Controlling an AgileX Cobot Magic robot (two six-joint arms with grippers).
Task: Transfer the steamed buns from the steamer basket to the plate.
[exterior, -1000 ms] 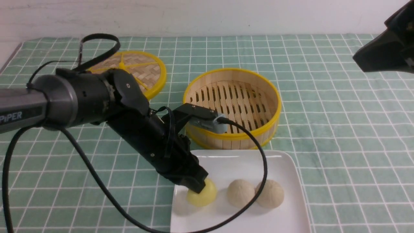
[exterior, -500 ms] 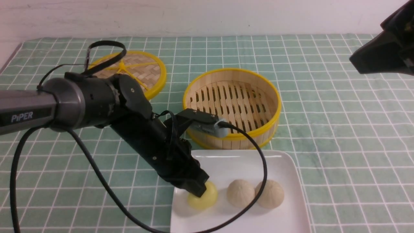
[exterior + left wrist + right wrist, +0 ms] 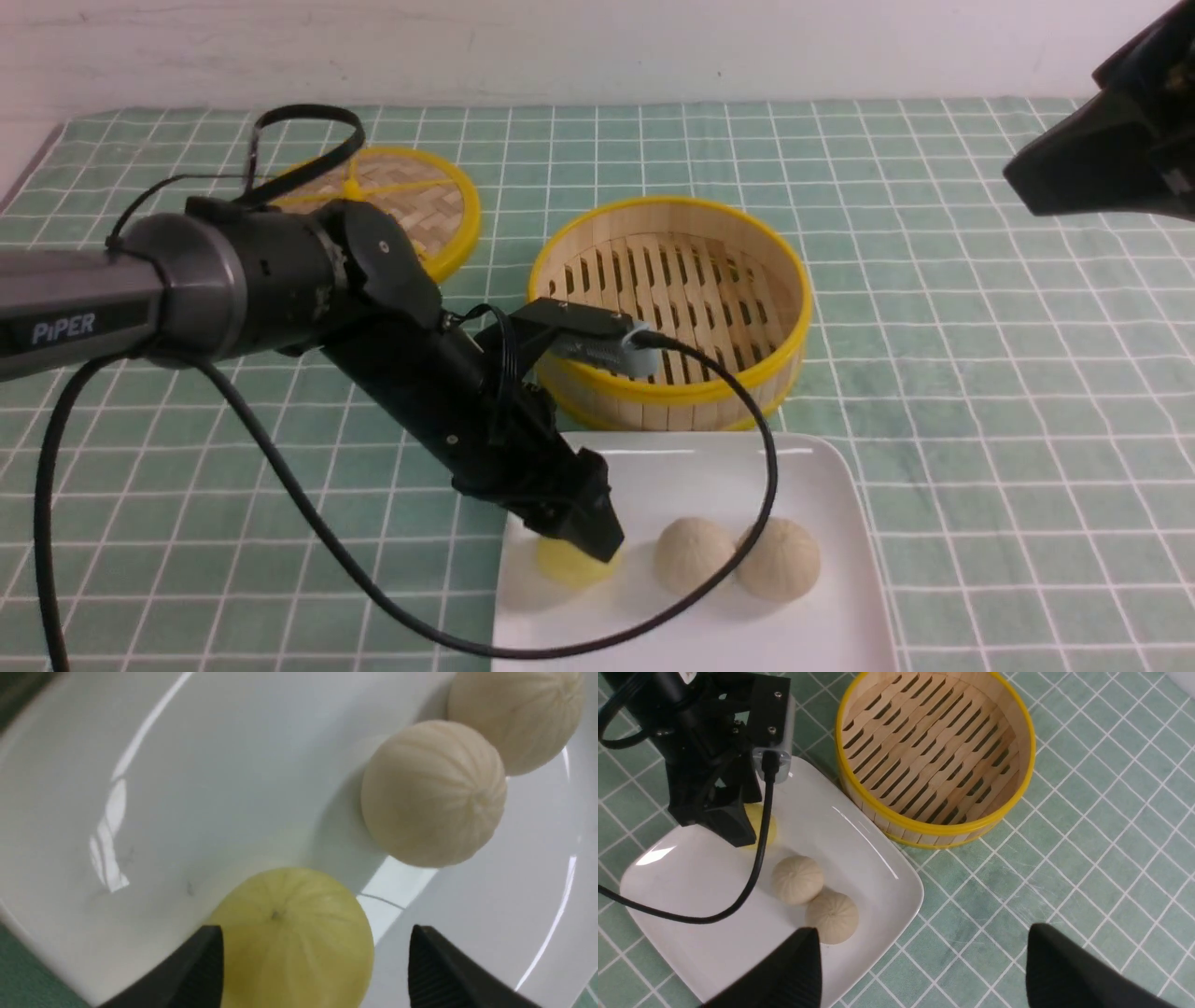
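All three steamed buns lie on the white plate (image 3: 738,467). The pale yellow bun (image 3: 563,567) is at its left, and the two beige buns (image 3: 694,557) (image 3: 780,558) touch each other to its right. My left gripper (image 3: 586,541) hangs low over the yellow bun. In the left wrist view the gripper (image 3: 313,956) is open, and the yellow bun (image 3: 289,933) rests on the plate (image 3: 210,765) between the jaws with a gap on one side. The steamer basket (image 3: 667,308) behind the plate holds nothing. My right gripper (image 3: 920,970) is open and empty, high above the cloth to the right of the plate.
The flat woven lid (image 3: 401,201) lies at the back left on the green checked cloth (image 3: 980,420). The left arm's black cable (image 3: 761,485) loops over the plate in front of the beige buns. The right arm (image 3: 1111,159) hangs at the upper right.
My left gripper has opened over the yellow bun, which now shows less. The right arm has barely moved.
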